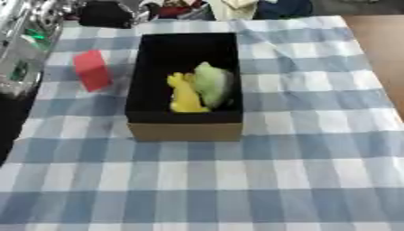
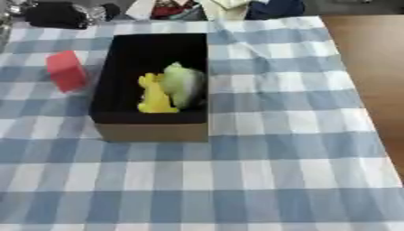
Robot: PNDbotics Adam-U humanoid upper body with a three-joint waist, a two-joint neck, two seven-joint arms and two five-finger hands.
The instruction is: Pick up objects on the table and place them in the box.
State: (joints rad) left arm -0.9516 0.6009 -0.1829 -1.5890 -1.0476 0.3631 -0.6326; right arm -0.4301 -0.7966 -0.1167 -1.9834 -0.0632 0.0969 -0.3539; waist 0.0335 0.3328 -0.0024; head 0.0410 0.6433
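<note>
Left eye view: black-lined cardboard box [image 1: 185, 131] mid-table on blue-white checked cloth [image 1: 300, 171], already holding yellow toy figure [image 1: 186, 95] and pale green rounded lump [image 1: 211, 81], touching each other. Red block [image 1: 92, 70] left of box, just beside wall, on cloth, not yet picked. Left hand at top left edge, empty, can't tell whether its fingers are open; can't see right hand. My guess: between picks. Next I bring left hand over block, grab, drop in box.

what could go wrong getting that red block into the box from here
1. The red block stands close beside the box wall, so fingers reaching between them may nudge either.
2. The yellow toy and green object fill the box's near end; a drop there could land on them.
</note>
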